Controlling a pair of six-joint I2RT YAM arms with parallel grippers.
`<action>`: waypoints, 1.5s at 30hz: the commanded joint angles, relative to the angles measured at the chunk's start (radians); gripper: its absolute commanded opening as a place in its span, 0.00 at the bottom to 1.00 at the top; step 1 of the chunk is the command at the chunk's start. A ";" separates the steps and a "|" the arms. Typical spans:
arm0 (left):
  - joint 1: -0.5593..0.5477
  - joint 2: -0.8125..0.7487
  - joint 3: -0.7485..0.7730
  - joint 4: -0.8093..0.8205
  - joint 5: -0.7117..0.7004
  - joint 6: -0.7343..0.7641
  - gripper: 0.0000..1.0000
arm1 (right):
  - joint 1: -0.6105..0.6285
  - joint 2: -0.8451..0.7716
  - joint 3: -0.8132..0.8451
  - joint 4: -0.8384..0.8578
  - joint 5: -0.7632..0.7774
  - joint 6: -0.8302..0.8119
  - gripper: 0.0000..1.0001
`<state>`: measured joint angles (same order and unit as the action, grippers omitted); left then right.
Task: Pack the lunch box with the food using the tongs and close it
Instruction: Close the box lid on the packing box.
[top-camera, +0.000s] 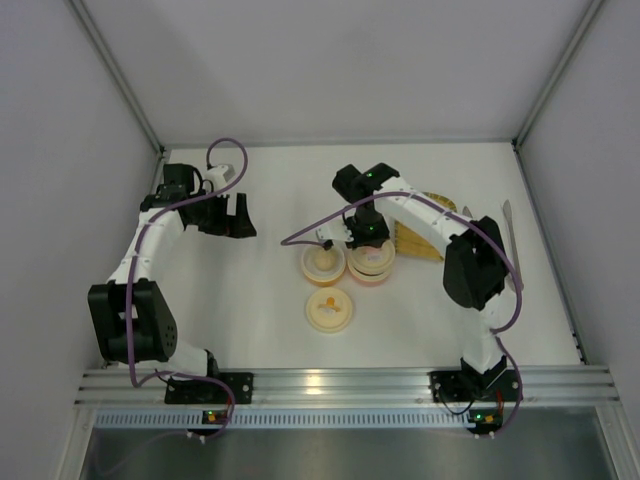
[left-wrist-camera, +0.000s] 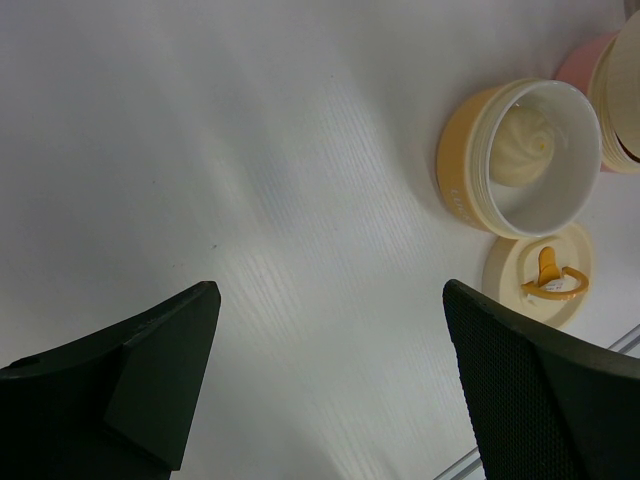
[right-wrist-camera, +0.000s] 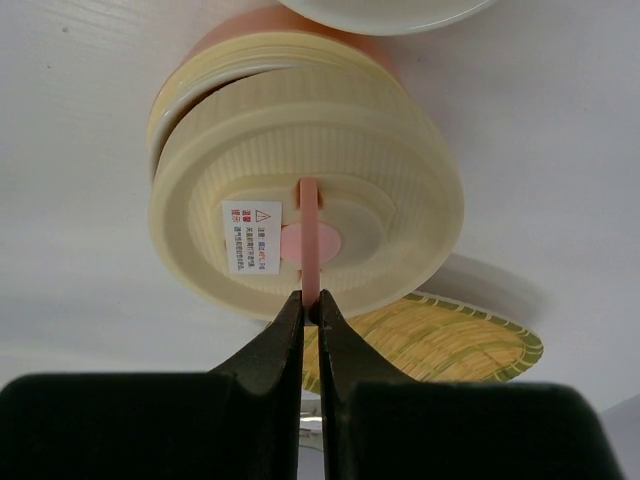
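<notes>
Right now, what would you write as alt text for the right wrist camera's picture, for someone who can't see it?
A black pincer pinches the thin pink handle of a ribbed cream lid, which lies askew over a pink tub on a white table. A yellow woven tray shows past the lid's edge.

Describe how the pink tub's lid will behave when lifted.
Probably light and stiff: the lid looks like moulded plastic with a ribbed rim. Pinched only by its thin pink strap in the right tool, it may swing or tilt; it sits askew on the pink tub.
</notes>
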<state>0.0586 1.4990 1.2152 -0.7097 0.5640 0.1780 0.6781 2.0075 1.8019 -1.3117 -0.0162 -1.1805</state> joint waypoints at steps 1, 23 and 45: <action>0.003 0.006 -0.008 0.035 0.020 0.003 0.98 | 0.012 -0.046 0.022 -0.195 -0.021 0.015 0.04; 0.003 0.000 -0.002 0.036 0.005 0.000 0.98 | 0.041 -0.079 0.022 -0.193 -0.036 0.088 0.01; 0.003 0.012 0.017 0.023 -0.001 0.003 0.98 | 0.032 -0.073 -0.070 -0.135 -0.021 0.111 0.00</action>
<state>0.0586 1.4994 1.2152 -0.7101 0.5568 0.1780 0.6983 1.9625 1.7271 -1.3163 -0.0410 -1.0760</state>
